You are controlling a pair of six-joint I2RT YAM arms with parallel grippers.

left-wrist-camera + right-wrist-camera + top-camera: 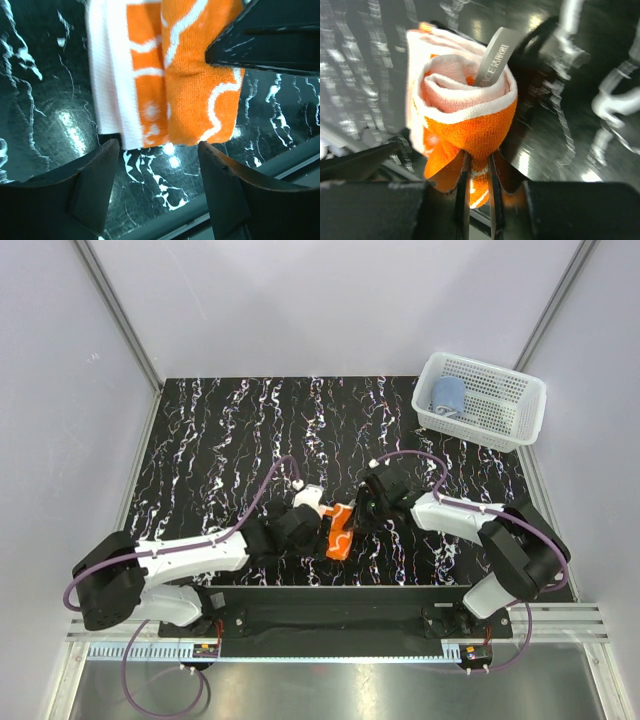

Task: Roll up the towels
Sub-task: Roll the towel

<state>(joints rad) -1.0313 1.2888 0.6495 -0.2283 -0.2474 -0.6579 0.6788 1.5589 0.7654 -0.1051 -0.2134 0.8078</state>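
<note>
Pale grey walls close in a black desk (220, 440) veined with white, and both my arms reach toward its near middle. Between them lies the orange towel (341, 541) with its white swirl pattern, rolled into a short bundle on the desk.

My right jaws are pinched narrow on the lower orange layers of that roll. The right wrist view shows the spiral end facing the camera, with pale inner layers wound inside the orange outer wrap and a grey label (496, 56) sticking up out of the centre.

My left jaws stand wide and hold nothing. Their 2 dark fingers (95, 185) sit apart at one end of the roll, with bare desk between the tips. From there I see the towel's white edge folds on the left and its orange face on the right. 1 dark finger of my right jaws crosses the upper right corner of that view, over the towel.

At the far right corner stands a white mesh basket (527, 410). The light blue towel (449, 394) sits rolled inside it, well apart from the orange one.
</note>
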